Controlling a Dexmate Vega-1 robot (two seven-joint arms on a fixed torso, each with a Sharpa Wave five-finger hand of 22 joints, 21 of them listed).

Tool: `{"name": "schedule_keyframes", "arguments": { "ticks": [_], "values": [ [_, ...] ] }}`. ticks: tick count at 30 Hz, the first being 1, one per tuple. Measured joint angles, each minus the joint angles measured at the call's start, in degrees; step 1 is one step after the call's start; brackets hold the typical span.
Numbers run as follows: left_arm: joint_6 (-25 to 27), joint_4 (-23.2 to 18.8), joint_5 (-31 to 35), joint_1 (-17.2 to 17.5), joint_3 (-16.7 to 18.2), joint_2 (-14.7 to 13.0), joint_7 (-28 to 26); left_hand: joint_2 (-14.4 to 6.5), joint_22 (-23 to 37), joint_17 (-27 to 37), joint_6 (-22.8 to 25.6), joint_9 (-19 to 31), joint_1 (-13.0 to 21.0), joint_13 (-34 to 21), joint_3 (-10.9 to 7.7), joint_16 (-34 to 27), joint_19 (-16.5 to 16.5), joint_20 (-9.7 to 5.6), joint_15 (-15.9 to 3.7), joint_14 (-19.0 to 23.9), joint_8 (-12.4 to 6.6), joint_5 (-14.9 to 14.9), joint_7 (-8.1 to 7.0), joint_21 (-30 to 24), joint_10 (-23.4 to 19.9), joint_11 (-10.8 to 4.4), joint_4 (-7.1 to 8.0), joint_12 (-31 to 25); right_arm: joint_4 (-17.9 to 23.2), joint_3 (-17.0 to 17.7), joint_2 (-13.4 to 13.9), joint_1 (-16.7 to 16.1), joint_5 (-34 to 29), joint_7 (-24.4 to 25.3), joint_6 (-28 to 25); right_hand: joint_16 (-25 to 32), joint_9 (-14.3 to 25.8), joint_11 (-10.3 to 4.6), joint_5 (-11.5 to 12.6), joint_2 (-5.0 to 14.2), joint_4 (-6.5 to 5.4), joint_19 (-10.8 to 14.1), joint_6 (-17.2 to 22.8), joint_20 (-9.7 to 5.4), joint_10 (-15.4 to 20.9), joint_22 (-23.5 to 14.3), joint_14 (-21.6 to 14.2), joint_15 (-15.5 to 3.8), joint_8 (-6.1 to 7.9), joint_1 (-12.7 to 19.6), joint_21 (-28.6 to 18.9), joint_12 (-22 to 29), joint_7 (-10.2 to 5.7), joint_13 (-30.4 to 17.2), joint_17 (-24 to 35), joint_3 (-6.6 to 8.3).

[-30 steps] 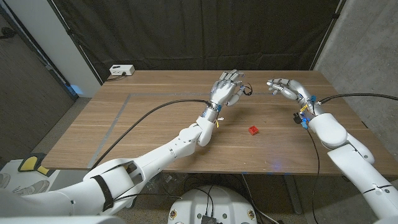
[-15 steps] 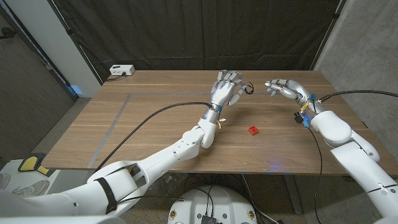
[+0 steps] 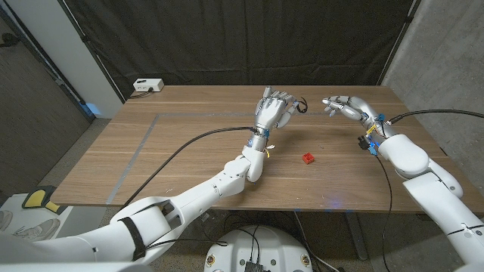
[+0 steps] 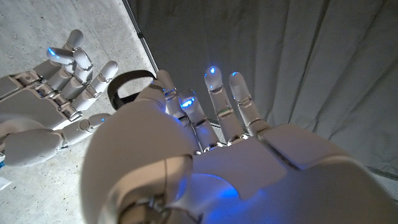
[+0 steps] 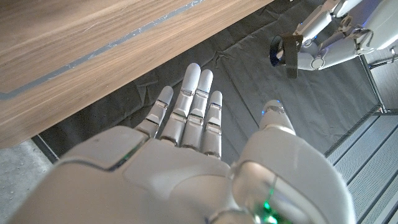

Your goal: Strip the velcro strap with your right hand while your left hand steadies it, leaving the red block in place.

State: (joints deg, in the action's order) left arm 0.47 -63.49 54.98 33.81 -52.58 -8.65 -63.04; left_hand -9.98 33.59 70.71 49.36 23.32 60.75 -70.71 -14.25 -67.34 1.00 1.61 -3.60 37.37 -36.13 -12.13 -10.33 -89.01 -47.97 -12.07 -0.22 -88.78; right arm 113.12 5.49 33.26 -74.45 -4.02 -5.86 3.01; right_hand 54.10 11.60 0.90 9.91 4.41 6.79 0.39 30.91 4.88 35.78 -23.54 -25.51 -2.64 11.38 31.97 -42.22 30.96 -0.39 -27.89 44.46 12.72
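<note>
Left hand [image 3: 274, 109]: raised above the table's [image 3: 181, 143] far side, fingers pinching the strap [image 3: 300, 106], a small black loop. Right hand [image 3: 344, 106]: near, fingers spread, empty, apart from strap. Block [image 3: 308, 159]: on table, between arms. Step: approach; next, right hand must close the gap and grasp the strap's end. Versus earlier: left fingers have closed further.

Your left hand [image 3: 274, 108] holds the velcro strap [image 3: 300, 106] up at the far side. Your right hand [image 3: 345, 106] hovers empty just right of it, fingers apart. The red block [image 3: 308, 159] lies nearer.
</note>
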Motion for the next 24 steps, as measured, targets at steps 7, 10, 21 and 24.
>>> {"name": "schedule_keyframes", "arguments": {
  "ticks": [7,10,21,24],
  "values": [
    [-0.3,0.2,-0.7,0.0,0.0,0.2,-0.2,0.3,1.6,-0.2,0.6,-0.5,0.3,0.0,-0.20,-0.6,-1.0,1.00,0.03,-0.1,0.13,0.0,0.42,-0.8,-1.5,-0.09,0.14,-0.9,-0.9,0.1,0.2,0.5,2.7,-2.6,2.0,3.1,0.0,-0.63,0.3,-0.31,0.07,-0.2,2.7,0.25,1.2,-0.3,0.0,0.00,0.35,-0.3,-0.5,2.9,0.20,-2.2,3.2,-1.21],
    [-0.3,0.2,-0.7,0.0,0.1,0.3,-0.2,0.8,2.4,-0.2,0.9,-0.5,0.8,0.0,-0.59,-0.6,-1.4,1.48,0.19,-0.7,0.31,0.0,0.51,-0.8,-1.1,0.17,-0.10,-0.9,-0.9,0.1,0.2,0.5,4.4,-4.4,3.0,5.3,0.0,-0.64,0.5,-0.31,0.31,-0.2,5.0,0.25,1.2,-0.5,0.0,0.00,0.94,-0.3,-0.9,5.0,0.22,-4.4,5.8,-1.58],
    [0.0,1.5,-2.1,-0.6,0.0,1.0,0.6,1.3,4.0,-0.4,2.1,-0.9,0.4,0.0,-1.30,0.0,-2.3,1.87,0.33,-2.0,0.59,0.0,0.61,-0.6,0.5,-0.01,-0.34,-0.9,-3.9,-1.0,2.2,3.4,7.8,-8.5,5.0,9.8,0.0,-2.49,0.5,0.16,1.28,0.1,9.1,-0.71,2.7,-1.5,-1.3,-0.04,1.38,2.4,-2.9,12.0,1.12,-11.4,9.0,-1.73],
    [-0.7,2.3,-2.3,-1.1,-0.3,1.3,0.4,1.3,4.0,-0.4,2.1,-0.9,0.4,0.0,-1.31,0.0,-2.3,1.87,0.12,-2.2,0.76,0.0,0.60,-0.4,1.1,0.00,-0.35,-0.9,-3.9,-1.7,2.5,3.9,7.9,-8.9,4.4,10.4,0.0,-2.48,0.5,0.45,1.56,0.4,9.4,-1.02,3.1,-1.8,-1.9,-0.01,1.38,2.7,-3.2,13.8,1.42,-13.2,9.3,-2.02]
  ]
}}
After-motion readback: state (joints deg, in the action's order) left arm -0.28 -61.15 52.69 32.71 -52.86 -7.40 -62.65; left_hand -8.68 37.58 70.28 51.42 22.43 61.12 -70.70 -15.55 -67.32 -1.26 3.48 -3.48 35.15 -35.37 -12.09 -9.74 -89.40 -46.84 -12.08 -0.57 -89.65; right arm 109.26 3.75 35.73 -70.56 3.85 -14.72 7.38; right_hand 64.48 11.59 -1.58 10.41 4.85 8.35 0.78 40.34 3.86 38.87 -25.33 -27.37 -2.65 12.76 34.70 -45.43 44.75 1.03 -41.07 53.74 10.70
